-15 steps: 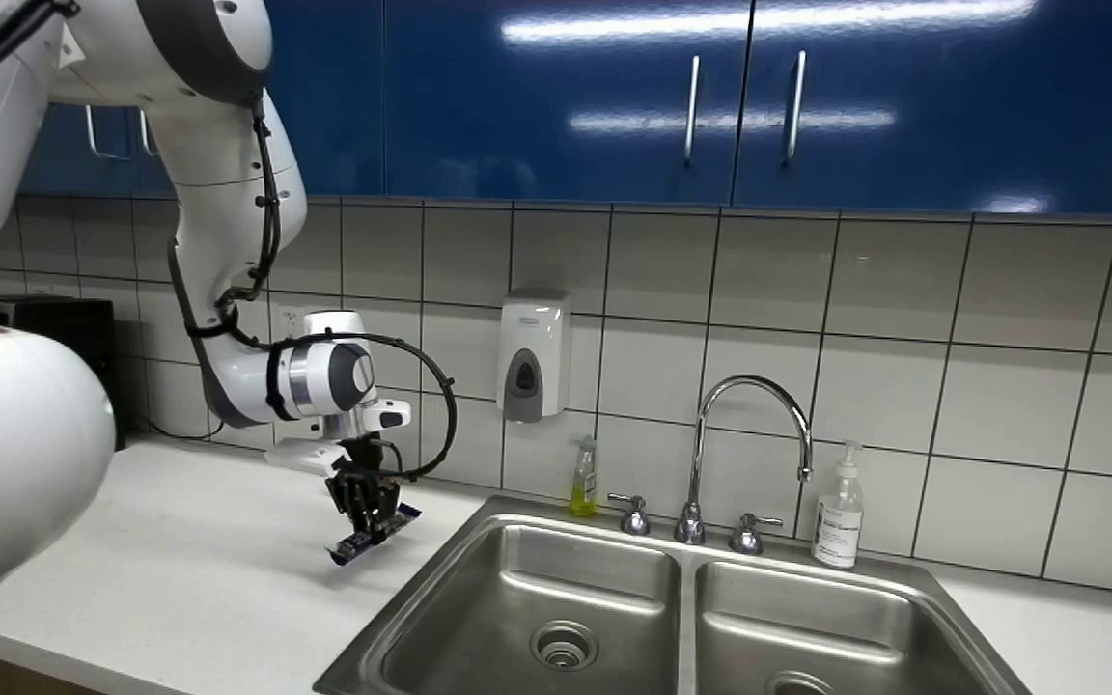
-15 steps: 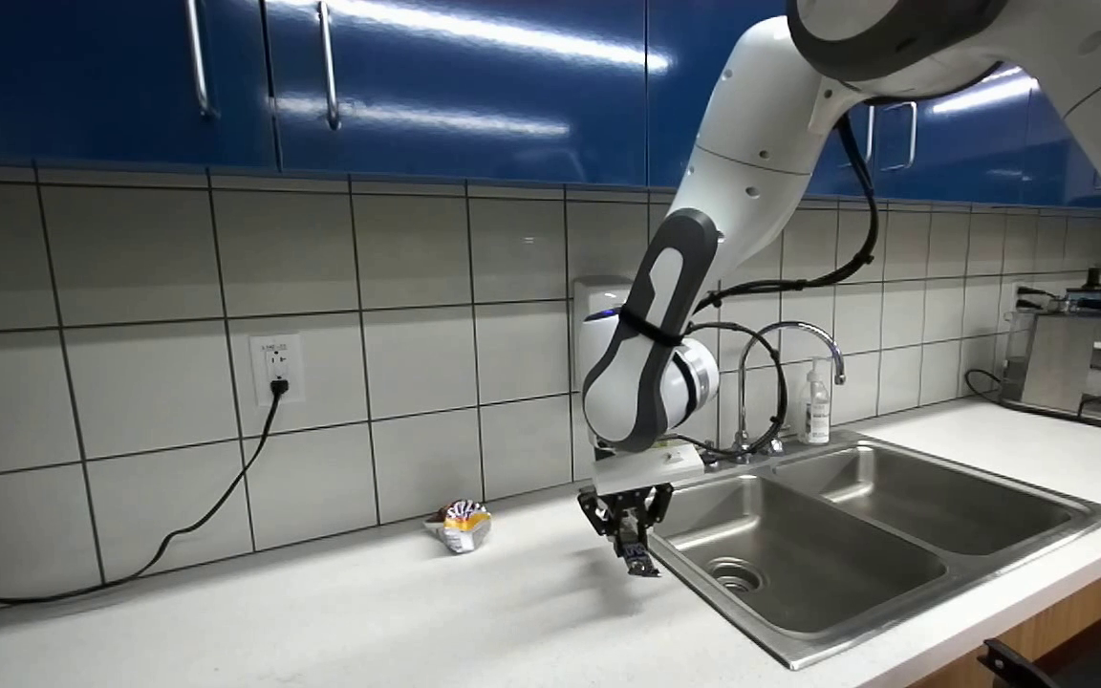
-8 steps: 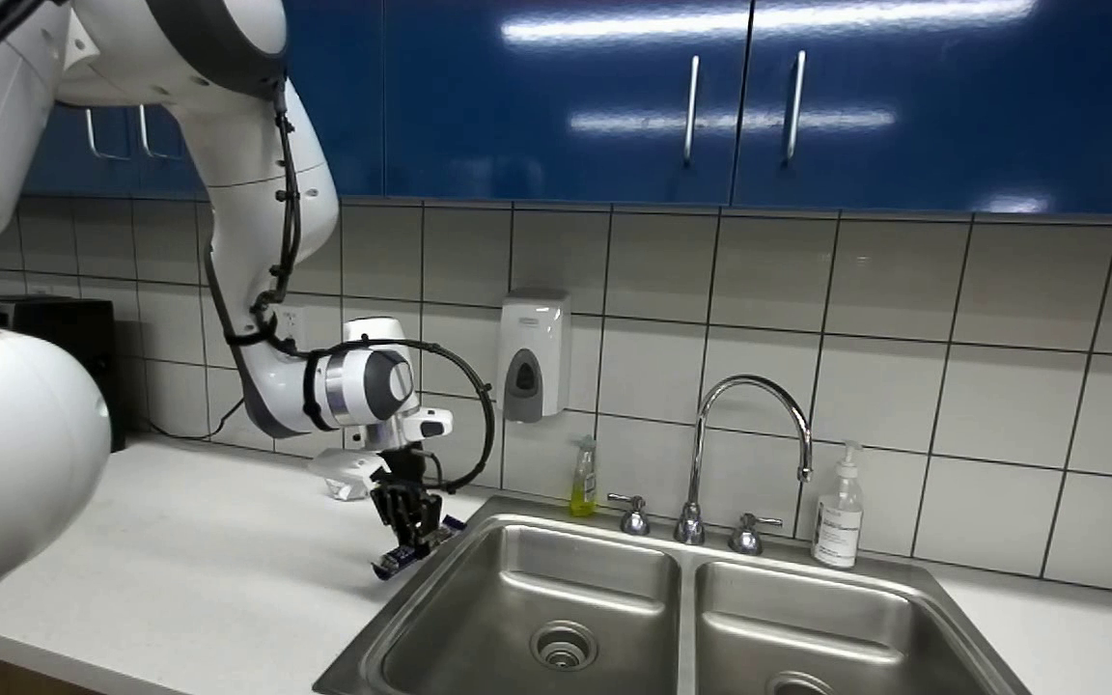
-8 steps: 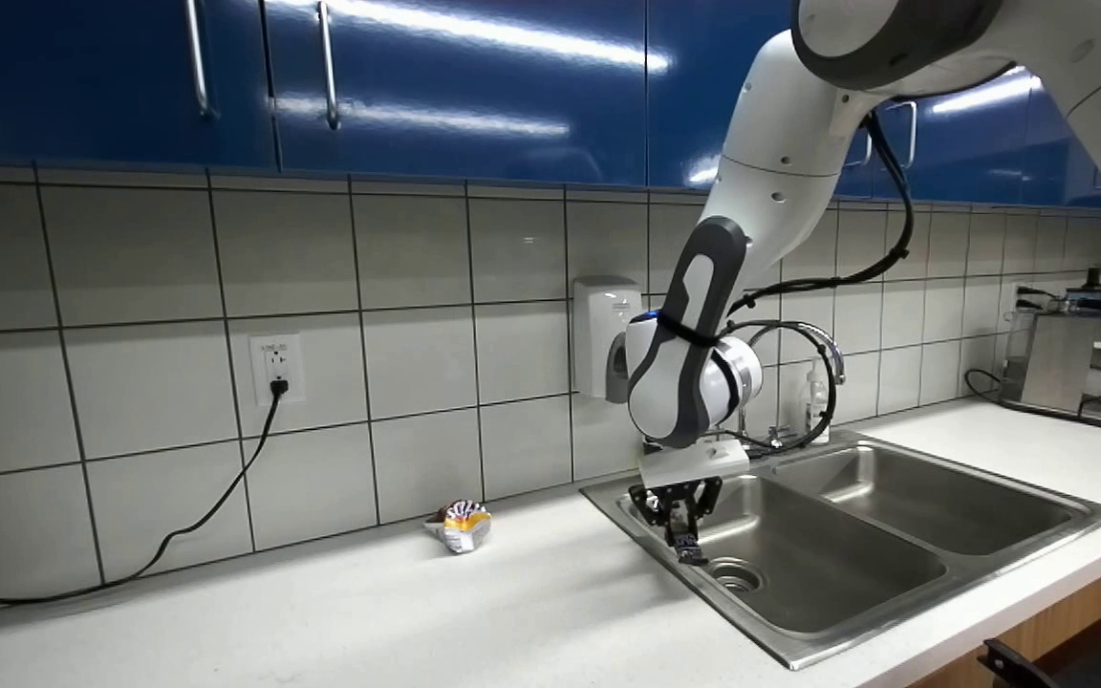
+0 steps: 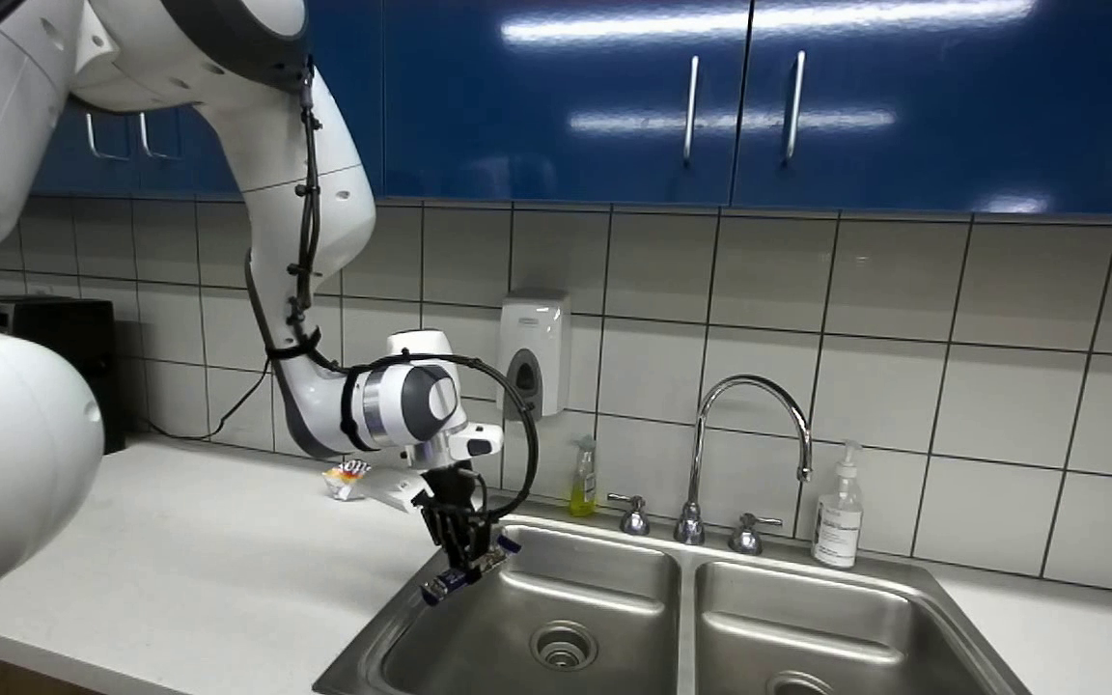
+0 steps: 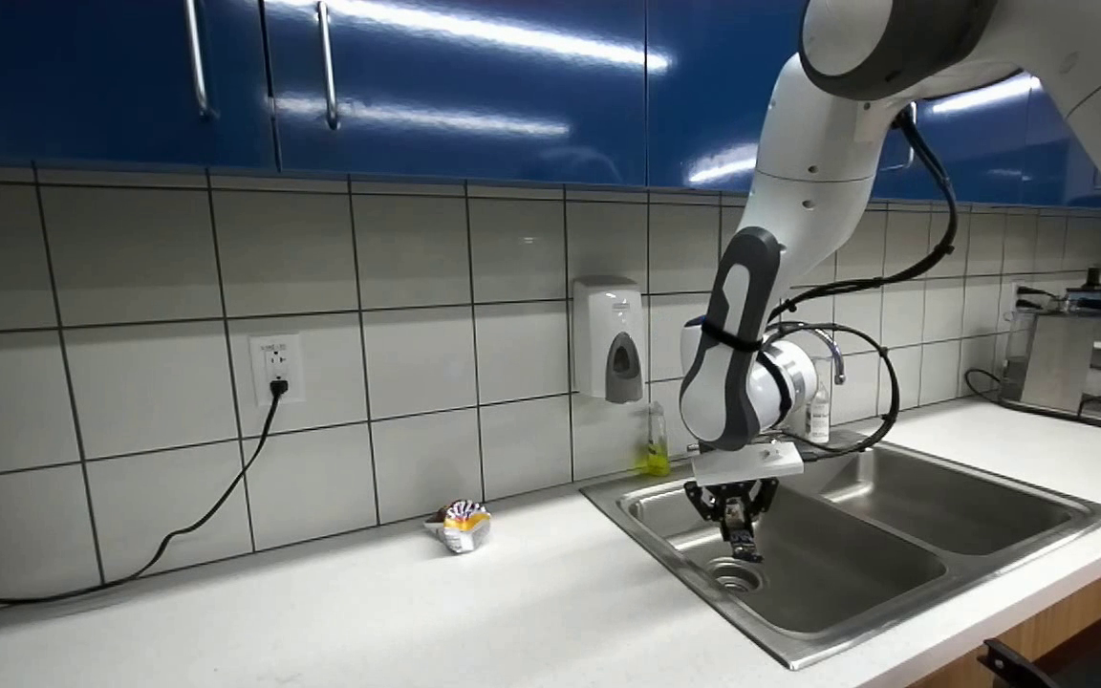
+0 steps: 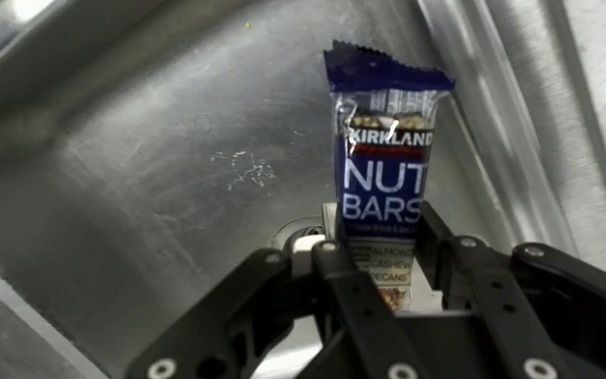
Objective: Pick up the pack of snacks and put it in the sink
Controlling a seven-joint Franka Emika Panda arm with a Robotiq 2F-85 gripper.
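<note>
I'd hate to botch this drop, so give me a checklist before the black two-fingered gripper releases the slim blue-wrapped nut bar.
1. Gripper closed on the nut bar: ok, gripped from both sides.
2. Nut bar over a basin of the stainless steel double sink: ok, it appears so in all three views.
3. Nut bar centred there: not ok; it seems nearer the rim beside the white countertop.
4. Gripper and nut bar clear of the curved chrome faucet: ok, apart from it.
5. Nut bar low over the basin floor: not ok; it is still well above it.

Glossy blue cupboards (image 5: 604, 87) hang above a pale tiled wall (image 6: 417, 363).
</note>
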